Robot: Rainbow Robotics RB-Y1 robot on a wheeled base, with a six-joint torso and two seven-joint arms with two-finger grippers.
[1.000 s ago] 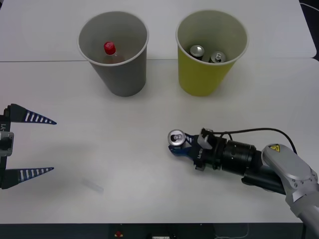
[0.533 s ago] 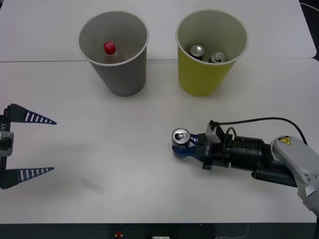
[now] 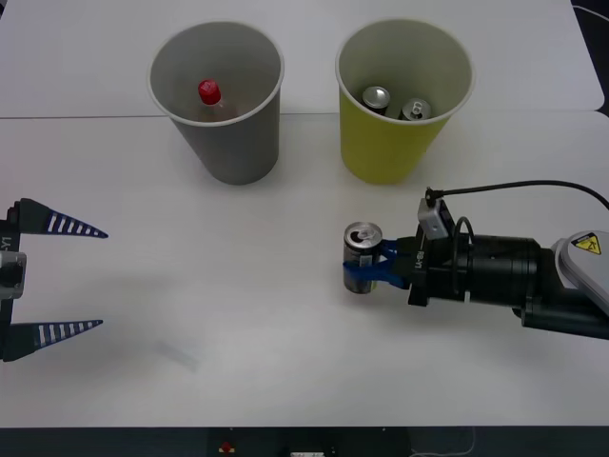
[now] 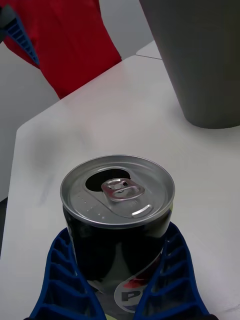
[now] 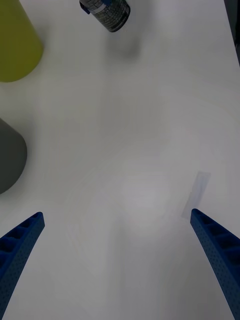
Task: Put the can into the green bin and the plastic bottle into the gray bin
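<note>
The right gripper point(image 3: 379, 269), fingers clenched on the small silver aluminium can point(image 3: 362, 257), has carried it nearer the tall yellow-green bin point(image 3: 400, 143); the left gripper point(image 3: 57, 278) idles, fingers released, at the desk's point(image 3: 238, 314) left edge.

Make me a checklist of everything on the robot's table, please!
Surface: white table, with a faint pale patch toward the left gripper.
Can: the can is held upright in the air in front of the green bin, tab up, top already open.
Green bin: the green bin stands upright with two more cans inside.
Gray bin: the gray bin stands upright with the plastic bottle already inside, red cap up.
Clutter: nothing seen.
Grippers: the right gripper is closed on the can; the left gripper is open, at the table's left edge.
Cables: a black cable loops over the right arm.
Surroundings: something red beyond the table.
</note>
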